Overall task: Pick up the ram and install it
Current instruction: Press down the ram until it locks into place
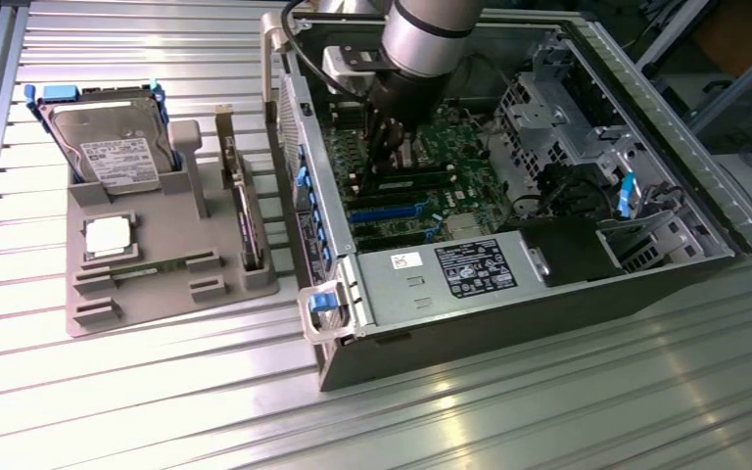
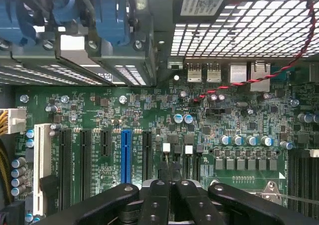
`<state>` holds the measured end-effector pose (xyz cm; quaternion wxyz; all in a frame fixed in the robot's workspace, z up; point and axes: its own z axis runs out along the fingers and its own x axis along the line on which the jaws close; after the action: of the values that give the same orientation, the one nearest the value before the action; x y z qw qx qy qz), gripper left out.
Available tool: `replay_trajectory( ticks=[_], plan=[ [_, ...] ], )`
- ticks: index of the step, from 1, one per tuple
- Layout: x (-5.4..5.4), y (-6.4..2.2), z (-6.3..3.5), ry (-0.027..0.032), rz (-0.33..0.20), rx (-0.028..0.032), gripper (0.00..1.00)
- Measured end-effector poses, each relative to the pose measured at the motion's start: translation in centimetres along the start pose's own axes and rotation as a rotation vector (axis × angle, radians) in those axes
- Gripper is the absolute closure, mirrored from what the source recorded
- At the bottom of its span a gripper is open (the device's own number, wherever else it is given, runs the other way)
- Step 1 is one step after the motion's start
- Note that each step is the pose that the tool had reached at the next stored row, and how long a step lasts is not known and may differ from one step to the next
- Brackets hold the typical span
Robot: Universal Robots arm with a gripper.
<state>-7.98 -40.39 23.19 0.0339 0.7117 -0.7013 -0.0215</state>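
Hovering tool (image 2: pixel 169 177) shut, ram (image 1: pixel 409 181) beneath

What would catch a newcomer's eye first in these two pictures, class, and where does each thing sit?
The open computer case dominates the exterior view's right, the robot arm reaching down into it with its gripper shut just above the green motherboard. On the exterior view's left, a grey tray holds a hard drive.

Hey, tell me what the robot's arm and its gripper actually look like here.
The arm is a round silver-grey tube with a black band around it. Below it sits a black wrist section beside a pale grey block. A black cable curves in next to it. The gripper is matt black, with angular linkage bars joined by round pins and two slim black fingers.
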Motion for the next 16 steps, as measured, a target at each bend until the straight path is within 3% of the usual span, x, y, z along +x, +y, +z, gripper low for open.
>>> replay_trajectory(
  ticks=[7, 8, 10, 11, 14, 16],
  plan=[
    [0.0, -0.01, 0.12, -0.0009, 0.000, 0.0005, 0.89],
    [0.0, 0.03, -0.46, -0.0015, 0.000, 0.0009, 0.89],
    [0.0, 0.15, -2.60, -0.0003, 0.000, 0.0003, 0.89],
    [0.0, 0.08, -2.79, -0.0005, 0.000, 0.0004, 0.89],
    [0.1, -1.06, -2.93, -0.0009, 0.000, -0.0002, 0.89],
    [0.1, -2.65, -3.05, -0.0016, 0.000, -0.0035, 0.89]
  ],
)
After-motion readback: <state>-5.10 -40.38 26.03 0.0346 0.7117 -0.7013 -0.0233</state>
